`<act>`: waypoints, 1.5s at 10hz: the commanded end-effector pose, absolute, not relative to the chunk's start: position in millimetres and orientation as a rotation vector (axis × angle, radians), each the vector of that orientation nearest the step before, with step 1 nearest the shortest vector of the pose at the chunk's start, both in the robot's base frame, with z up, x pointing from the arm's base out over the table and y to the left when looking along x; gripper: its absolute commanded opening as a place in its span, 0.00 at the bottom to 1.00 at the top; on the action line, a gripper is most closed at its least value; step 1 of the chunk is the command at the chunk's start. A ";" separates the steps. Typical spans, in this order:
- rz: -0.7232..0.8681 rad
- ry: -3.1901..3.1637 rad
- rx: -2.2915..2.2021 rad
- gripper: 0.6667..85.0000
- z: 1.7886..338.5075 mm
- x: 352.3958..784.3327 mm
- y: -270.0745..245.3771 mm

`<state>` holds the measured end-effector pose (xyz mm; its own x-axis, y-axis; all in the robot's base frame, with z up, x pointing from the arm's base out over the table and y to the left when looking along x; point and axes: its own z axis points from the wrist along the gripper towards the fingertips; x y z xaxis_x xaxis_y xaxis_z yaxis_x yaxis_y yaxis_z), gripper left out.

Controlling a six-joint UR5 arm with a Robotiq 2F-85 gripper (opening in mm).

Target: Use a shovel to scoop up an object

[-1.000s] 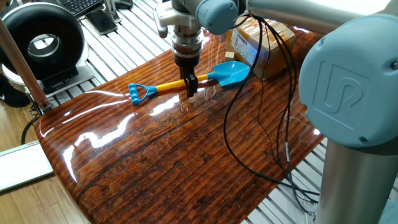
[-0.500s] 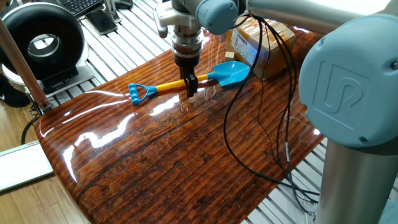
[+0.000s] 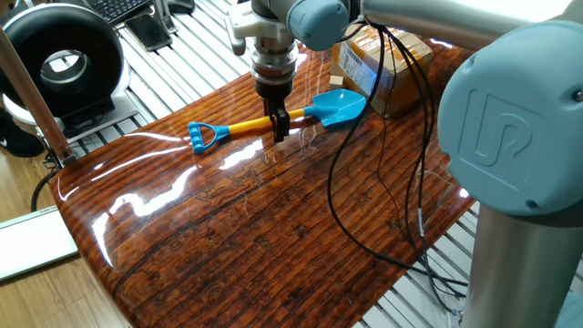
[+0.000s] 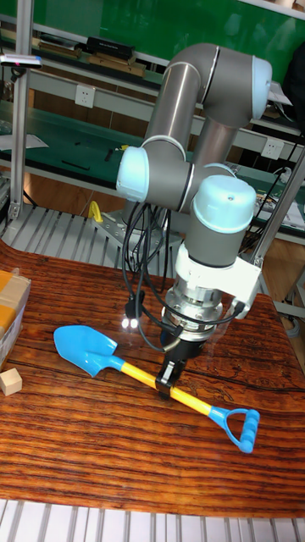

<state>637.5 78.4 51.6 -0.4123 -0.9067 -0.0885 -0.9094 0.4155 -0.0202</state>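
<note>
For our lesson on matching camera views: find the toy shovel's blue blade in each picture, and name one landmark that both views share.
Fixed view: the blue blade lies upper centre, right of the gripper, beside the cardboard box.
Tall fixed view: the blade lies centre left, left of the gripper, pointing towards the cardboard box.
Shared landmark: the gripper on the yellow shaft.

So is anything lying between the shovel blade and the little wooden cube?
Nothing visible. In the tall fixed view, bare table separates the shovel blade from the cube. The tool is closed on the yellow shaft.
</note>
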 end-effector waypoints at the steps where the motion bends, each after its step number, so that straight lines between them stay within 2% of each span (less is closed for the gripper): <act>1: 0.040 2.553 -1.577 0.00 55.1 650.8 84.2; 3: 0.068 2.560 -1.593 0.00 54.7 644.8 86.2; 7: 0.103 2.492 -1.614 0.00 98.4 673.8 133.2; 9: 0.128 2.447 -1.684 0.00 100.4 672.4 120.9; 15: 0.183 2.437 -1.679 0.00 101.7 668.4 129.9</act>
